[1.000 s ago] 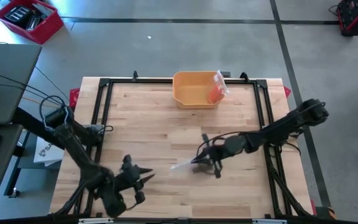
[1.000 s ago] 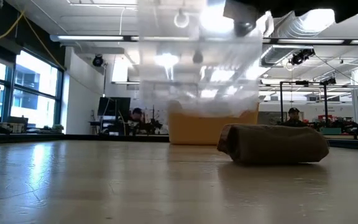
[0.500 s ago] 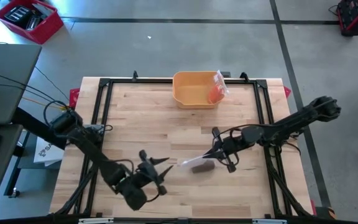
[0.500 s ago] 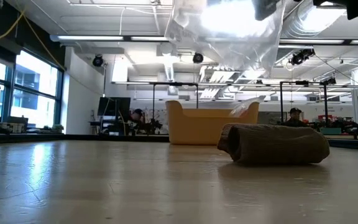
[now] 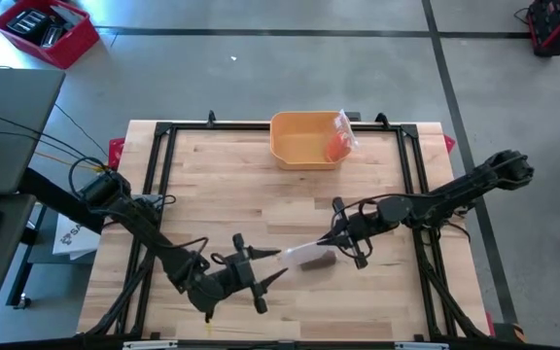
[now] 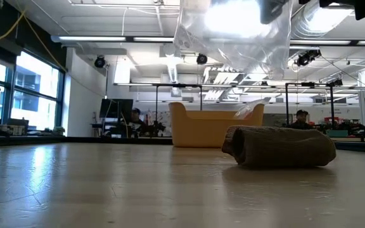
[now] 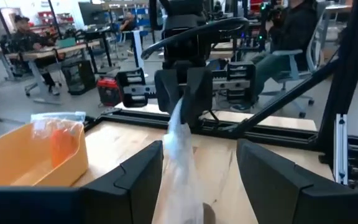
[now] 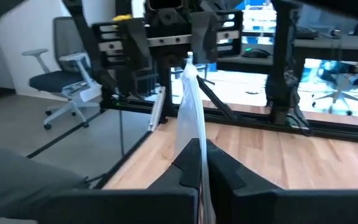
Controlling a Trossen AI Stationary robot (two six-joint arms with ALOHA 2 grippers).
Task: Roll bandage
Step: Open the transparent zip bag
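Note:
A brown rolled bandage (image 5: 317, 261) lies on its side on the wooden table, also plain in the low view (image 6: 279, 147). Just above it a clear plastic bag (image 5: 299, 250) stretches between the two arms, with my right gripper (image 5: 332, 239) shut on its right end. My left gripper (image 5: 272, 267) stands open at the bag's free end. In the left wrist view the bag (image 7: 182, 168) runs between its two spread fingers (image 7: 138, 183); whether they touch it I cannot tell. My right gripper pinches the bag's end (image 8: 194, 146) between its two shut fingers, coming level from the table's right side. The fingers lie along the bag. The bag is lifted clear of the table and reaches out flat and edge-up toward my left gripper (image 8: 188, 43).
A yellow bin (image 5: 305, 139) with an orange packet (image 5: 338, 144) in it stands at the table's far edge. A black frame (image 5: 163, 175) runs round the tabletop. Bare wood (image 5: 231, 194) lies left and far of the grippers. People sit at desks beyond the table.
My right gripper has lifted the bag up and toward the table's right; the bag now hangs clear above the bandage, which stays on the table. My left gripper has moved right toward the bag's free end and opened wider.

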